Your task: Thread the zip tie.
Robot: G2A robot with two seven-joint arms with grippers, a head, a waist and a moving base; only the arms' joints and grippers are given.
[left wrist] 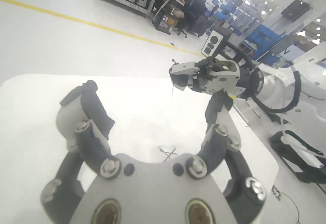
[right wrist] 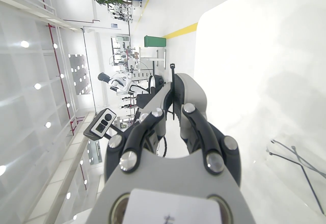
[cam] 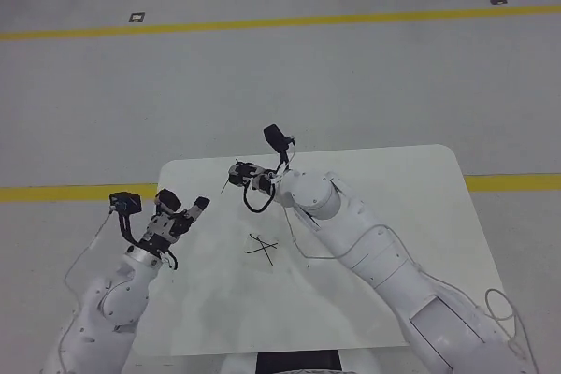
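Observation:
My right gripper [cam: 232, 174] hangs over the far left part of the white table [cam: 393, 187], shut on a thin black zip tie [right wrist: 173, 74]. The tie's head pokes out past the fingertips and its tail runs back between the pads. The same held zip tie [left wrist: 173, 87] hangs down from the right gripper [left wrist: 175, 77] in the left wrist view. My left gripper [cam: 189, 211] is open at the table's left edge, holding nothing, a short way from the right gripper. Its two dark fingers [left wrist: 94, 105] stand wide apart.
Several loose black zip ties [cam: 262, 247] lie crossed on the table's middle, between the two arms; the same zip ties [right wrist: 293, 156] lie below the right gripper and, as zip ties [left wrist: 168, 153], just beyond the left gripper's base. A yellow floor line [cam: 37, 193] runs past the table.

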